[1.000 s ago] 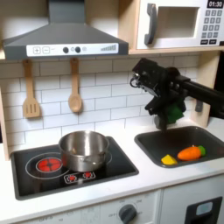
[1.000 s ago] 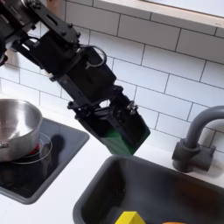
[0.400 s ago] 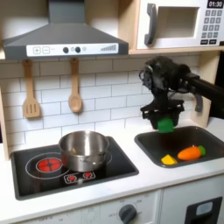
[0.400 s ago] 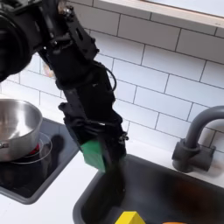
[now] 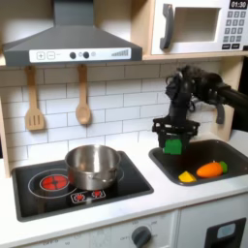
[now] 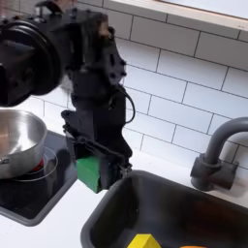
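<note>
My black gripper [image 5: 172,142] is shut on a green block [image 5: 172,147] and points down. In the first exterior view it hangs over the left edge of the dark sink [image 5: 232,154] and right of the stove. In the second exterior view the gripper [image 6: 93,167] holds the green block [image 6: 87,174] low between the stove corner and the sink rim [image 6: 118,191]. A steel pot [image 5: 92,165] stands on the hob, apart from the gripper. In the sink lie a yellow piece [image 5: 186,176] and an orange carrot [image 5: 210,169].
A black hob [image 5: 128,183] with a red burner [image 5: 53,181] fills the counter's left. A wooden spatula [image 5: 34,104] and spoon [image 5: 83,97] hang on the tiled wall. Above are a range hood [image 5: 73,41] and microwave [image 5: 199,26]. A grey faucet [image 6: 219,153] stands behind the sink.
The gripper has carried the green block leftward and down in both exterior views, toward the stove. The pot and sink items stayed put.
</note>
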You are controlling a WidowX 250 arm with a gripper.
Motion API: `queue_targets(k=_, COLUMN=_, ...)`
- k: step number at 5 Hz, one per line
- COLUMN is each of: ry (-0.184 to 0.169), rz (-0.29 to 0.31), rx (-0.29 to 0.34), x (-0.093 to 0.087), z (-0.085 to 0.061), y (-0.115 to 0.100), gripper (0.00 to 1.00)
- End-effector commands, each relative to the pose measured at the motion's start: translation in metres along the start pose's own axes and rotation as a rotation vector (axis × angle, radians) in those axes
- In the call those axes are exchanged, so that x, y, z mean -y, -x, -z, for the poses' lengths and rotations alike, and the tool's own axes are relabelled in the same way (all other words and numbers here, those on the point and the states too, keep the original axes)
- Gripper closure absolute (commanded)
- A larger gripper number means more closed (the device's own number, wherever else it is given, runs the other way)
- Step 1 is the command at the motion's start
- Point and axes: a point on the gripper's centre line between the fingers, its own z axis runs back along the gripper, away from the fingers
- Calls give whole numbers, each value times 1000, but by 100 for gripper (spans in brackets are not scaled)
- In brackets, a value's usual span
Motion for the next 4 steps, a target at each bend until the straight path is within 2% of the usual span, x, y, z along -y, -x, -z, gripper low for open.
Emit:
queue_targets(k=1, ry=-233, rz=12, rx=-50, x=-25, z=8, y=5, gripper=100)
queue_targets(k=2, ry=-302, rz=10, rx=-57, x=-34, z=7, y=5, gripper=100)
queue_targets(k=3, ry=-341, rz=-35, rx=-38, x=-42, z=0, y=5, gripper=100)
queue_targets(k=4, ry=-397, rz=-83, rx=-31, x=-61, z=-12, y=2, gripper=100)
